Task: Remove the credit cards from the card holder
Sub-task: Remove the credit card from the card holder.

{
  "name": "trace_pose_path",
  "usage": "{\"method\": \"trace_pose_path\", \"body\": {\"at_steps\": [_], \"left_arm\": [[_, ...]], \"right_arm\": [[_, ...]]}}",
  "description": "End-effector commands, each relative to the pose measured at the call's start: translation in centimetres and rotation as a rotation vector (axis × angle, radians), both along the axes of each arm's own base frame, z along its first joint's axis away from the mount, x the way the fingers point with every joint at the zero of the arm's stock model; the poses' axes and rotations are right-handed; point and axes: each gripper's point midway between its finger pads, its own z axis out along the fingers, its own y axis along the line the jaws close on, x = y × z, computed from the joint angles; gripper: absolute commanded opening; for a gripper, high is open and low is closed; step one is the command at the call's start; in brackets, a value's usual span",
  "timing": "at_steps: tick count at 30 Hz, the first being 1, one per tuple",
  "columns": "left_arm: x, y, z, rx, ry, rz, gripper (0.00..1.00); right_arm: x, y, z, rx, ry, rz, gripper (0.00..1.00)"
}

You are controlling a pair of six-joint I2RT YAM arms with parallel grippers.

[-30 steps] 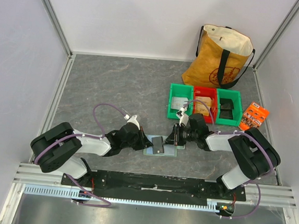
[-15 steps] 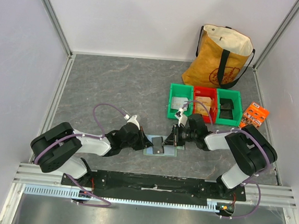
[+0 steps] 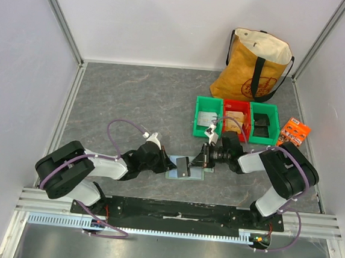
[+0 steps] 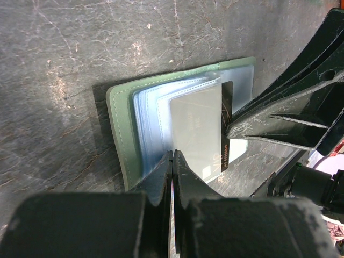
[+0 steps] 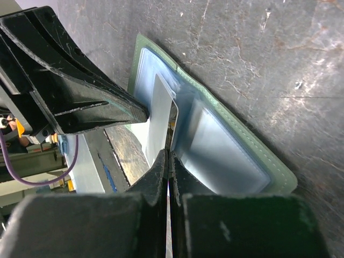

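Pinching shut, left fingers grip card holder, right fingers a half-hidden credit card

We find the card holder lying open on the table, close to the near edge. The left gripper is at its left side and the right gripper at its right side. A card comes partly out of the pockets, toward the right gripper. Behind the holder, three bins stand side by side. A packet lies to their right, and a bag stands behind them, at the back wall.
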Motion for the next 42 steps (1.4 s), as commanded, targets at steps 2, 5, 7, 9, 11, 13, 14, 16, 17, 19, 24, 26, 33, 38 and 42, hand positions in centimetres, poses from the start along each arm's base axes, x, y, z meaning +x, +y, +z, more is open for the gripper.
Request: {"method": "trace_pose_path", "body": {"at_steps": [2, 5, 7, 9, 11, 13, 14, 16, 17, 19, 24, 26, 33, 38, 42], "left_arm": [[-3.1, 4.3, -5.5, 0.216, 0.135, -0.008, 0.02], [-3.1, 4.5, -5.5, 0.219, 0.137, -0.004, 0.02], [-3.1, 4.5, -5.5, 0.221, 0.136, -0.006, 0.02], [-3.0, 4.4, -5.4, 0.221, 0.131, -0.006, 0.02], [-3.0, 4.4, -5.3, 0.219, 0.129, -0.010, 0.02], [-3.0, 4.3, -5.3, 0.222, 0.128, -0.014, 0.02], [-2.9, 4.2, -5.3, 0.220, 0.127, -0.017, 0.02], [-2.9, 4.2, -5.3, 0.222, 0.127, -0.022, 0.02], [-2.9, 4.1, -5.3, 0.221, 0.127, -0.027, 0.02], [-2.9, 4.0, -5.2, 0.220, 0.126, -0.029, 0.02], [-3.0, 4.1, -5.2, 0.220, 0.125, -0.028, 0.02], [-3.0, 4.1, -5.2, 0.222, 0.125, -0.029, 0.02], [-2.9, 4.3, -5.3, 0.225, 0.124, -0.017, 0.02], [-2.8, 4.4, -5.1, 0.227, 0.115, -0.012, 0.02], [-2.7, 4.4, -4.3, 0.204, 0.094, -0.012, 0.02]], "right_arm": [[-0.4, -0.4, 0.4, 0.050, 0.014, 0.012, 0.01], [-0.3, -0.8, 0.4, 0.050, 0.012, 0.001, 0.00], [-0.1, -1.3, 0.3, 0.040, 0.014, -0.016, 0.00], [0.0, -1.8, -0.1, 0.009, 0.015, -0.027, 0.00], [0.1, -2.1, -0.3, -0.019, 0.003, -0.024, 0.00], [0.2, -1.9, 0.1, -0.010, -0.001, -0.019, 0.03], [0.3, -1.7, 0.2, -0.006, 0.000, -0.015, 0.06], [0.5, -1.4, 0.2, -0.005, -0.001, -0.005, 0.11], [0.5, -1.2, 0.2, -0.007, 0.003, 0.000, 0.15], [0.7, -0.8, 0.1, -0.009, 0.003, 0.002, 0.19], [0.9, -0.3, -0.2, -0.013, 0.006, 0.009, 0.20], [0.8, -0.2, -0.2, -0.010, 0.006, 0.012, 0.19], [1.2, -1.8, 0.4, -0.052, -0.024, -0.019, 0.00], [2.2, -4.4, 1.8, -0.109, -0.069, -0.100, 0.00], [3.1, -5.6, 4.5, -0.106, -0.135, -0.179, 0.00]]}}
